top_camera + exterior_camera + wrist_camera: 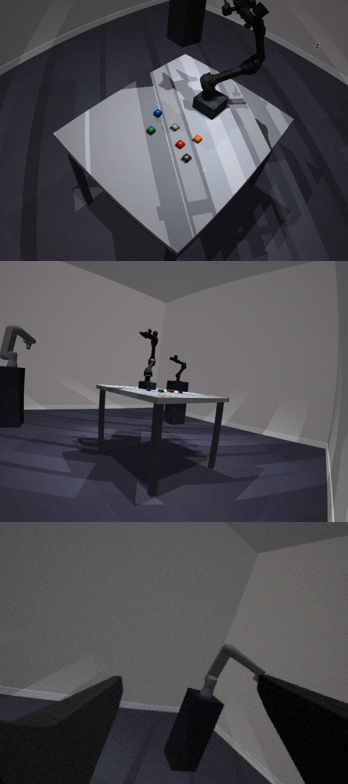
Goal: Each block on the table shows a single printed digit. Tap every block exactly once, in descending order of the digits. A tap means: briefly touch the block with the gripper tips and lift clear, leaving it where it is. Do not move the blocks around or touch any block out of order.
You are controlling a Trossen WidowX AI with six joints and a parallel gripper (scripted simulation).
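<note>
Several small blocks lie on the table (118,157) (194,398): blue (157,112) (148,389), green (150,129) (161,390), grey (174,126), orange (197,138) (169,390), red (180,144) and black (186,157) (180,391). Their digits are too small to read. My arm rises from its base (210,104) (146,384) at the table's far side. My gripper (228,9) (142,334) (190,682) is raised high above the table, far from all blocks. It is open and empty, pointing out at the room; no block shows in the wrist view.
A dark pedestal (185,22) (176,401) with a second black arm (180,366) stands behind the table. Another pedestal (11,395) (192,737) with a grey arm (14,342) (235,659) stands at the left wall.
</note>
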